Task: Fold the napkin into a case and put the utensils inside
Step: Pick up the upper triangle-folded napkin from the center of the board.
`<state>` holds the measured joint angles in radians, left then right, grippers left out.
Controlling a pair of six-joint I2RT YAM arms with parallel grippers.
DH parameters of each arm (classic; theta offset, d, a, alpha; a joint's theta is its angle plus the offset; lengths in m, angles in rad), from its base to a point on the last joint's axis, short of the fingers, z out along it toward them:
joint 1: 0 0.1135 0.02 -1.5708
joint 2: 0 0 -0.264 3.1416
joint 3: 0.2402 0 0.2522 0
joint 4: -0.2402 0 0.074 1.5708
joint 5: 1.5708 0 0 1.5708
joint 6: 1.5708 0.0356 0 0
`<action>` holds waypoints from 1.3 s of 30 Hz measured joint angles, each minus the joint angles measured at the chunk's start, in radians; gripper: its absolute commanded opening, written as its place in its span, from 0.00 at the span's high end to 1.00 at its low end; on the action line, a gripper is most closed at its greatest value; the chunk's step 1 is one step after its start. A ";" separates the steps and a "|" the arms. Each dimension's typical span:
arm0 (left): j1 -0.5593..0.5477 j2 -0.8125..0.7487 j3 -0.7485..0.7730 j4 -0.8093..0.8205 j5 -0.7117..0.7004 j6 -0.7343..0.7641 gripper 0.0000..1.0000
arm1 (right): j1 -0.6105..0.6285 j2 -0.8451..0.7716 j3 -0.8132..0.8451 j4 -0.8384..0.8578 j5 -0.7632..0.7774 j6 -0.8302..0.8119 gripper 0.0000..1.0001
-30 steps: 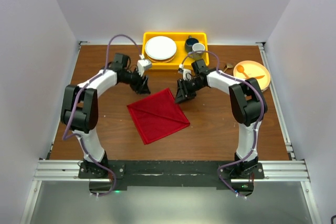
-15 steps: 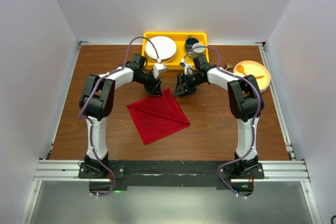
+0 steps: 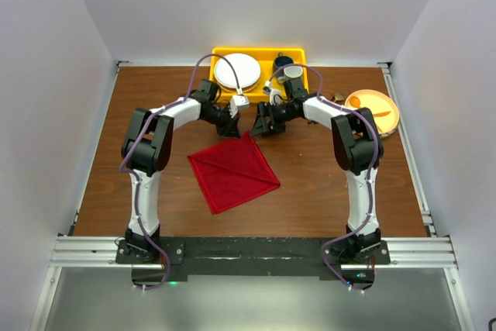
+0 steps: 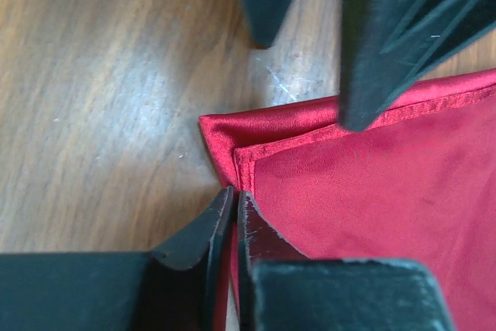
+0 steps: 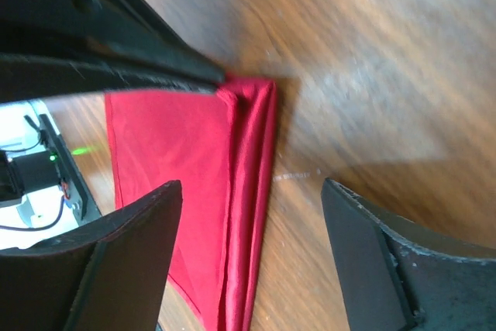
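Note:
The red napkin (image 3: 232, 170) lies folded into a square in the middle of the table, one corner pointing toward the tray. My left gripper (image 3: 235, 129) is at that far corner, and in the left wrist view it (image 4: 232, 201) is shut on the napkin's hemmed edge (image 4: 372, 184), with red cloth showing between the fingers. My right gripper (image 3: 259, 127) hovers just right of the same corner. In the right wrist view it (image 5: 252, 211) stands open, straddling the folded edge of the napkin (image 5: 170, 145). An orange spoon (image 3: 370, 108) lies on the orange plate (image 3: 387, 118).
A yellow tray (image 3: 260, 55) at the back holds a white plate (image 3: 236, 71) and two cups (image 3: 288, 70). The orange plate sits at the right edge, partly behind my right arm. White walls close in the table on three sides.
My left arm has swung right to the napkin's far corner and shut on its edge. My right gripper has shifted a little left and back, and its jaws have opened wider.

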<state>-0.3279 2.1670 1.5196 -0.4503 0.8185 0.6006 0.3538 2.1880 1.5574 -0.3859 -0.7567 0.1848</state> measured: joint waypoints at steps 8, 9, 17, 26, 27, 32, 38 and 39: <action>-0.008 -0.015 -0.031 0.021 0.009 0.032 1.00 | -0.002 0.033 0.026 0.049 -0.059 -0.001 0.17; -0.008 -0.023 -0.043 0.026 0.009 0.033 1.00 | -0.002 0.033 0.026 0.052 -0.064 -0.002 0.17; -0.021 -0.076 -0.075 0.048 0.015 0.051 1.00 | -0.001 0.050 0.021 0.096 -0.107 -0.004 0.30; -0.044 -0.102 -0.078 0.049 0.016 0.095 1.00 | 0.000 0.081 0.021 0.116 -0.168 -0.002 0.44; -0.046 -0.102 -0.078 0.048 0.016 0.098 1.00 | 0.001 0.082 0.021 0.115 -0.173 -0.002 0.46; -0.047 -0.102 -0.078 0.048 0.016 0.101 1.00 | 0.010 0.085 0.011 0.109 -0.180 -0.003 0.57; -0.047 -0.102 -0.078 0.048 0.016 0.106 0.82 | 0.021 0.098 0.005 0.105 -0.200 -0.006 1.00; -0.047 -0.102 -0.078 0.047 0.016 0.108 0.72 | 0.021 0.098 0.004 0.104 -0.201 -0.004 1.00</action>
<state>-0.3744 2.0647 1.4414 -0.4030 0.8341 0.7090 0.3752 2.2864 1.5616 -0.2817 -0.9581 0.1806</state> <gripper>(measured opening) 0.069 0.138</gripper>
